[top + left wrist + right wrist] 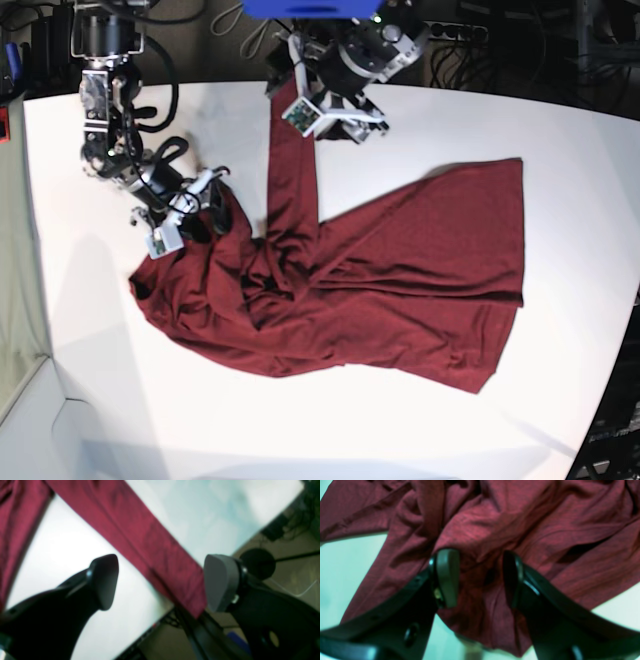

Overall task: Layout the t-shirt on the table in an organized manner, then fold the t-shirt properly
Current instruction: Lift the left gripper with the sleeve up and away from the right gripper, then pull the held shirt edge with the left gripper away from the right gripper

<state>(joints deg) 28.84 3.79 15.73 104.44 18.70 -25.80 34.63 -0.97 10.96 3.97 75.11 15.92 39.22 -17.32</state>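
Note:
The dark maroon t-shirt [400, 270] lies rumpled on the white table [500, 120], its body spread to the right and bunched at the left. One long sleeve [290, 170] stretches toward the table's far edge. My left gripper [335, 118] is at the sleeve's end. In the left wrist view it [162, 582] is open, jaws wide apart, with the sleeve [140, 535] lying between them on the table. My right gripper [195, 215] is over the bunched left part. In the right wrist view it [480, 577] is open, just above folded fabric [520, 517].
The sleeve's end reaches the table's far edge, with floor and a black round stand base [258, 563] beyond it. Cables and a power strip [460, 35] lie behind the table. A blue object [310, 8] is above the far edge.

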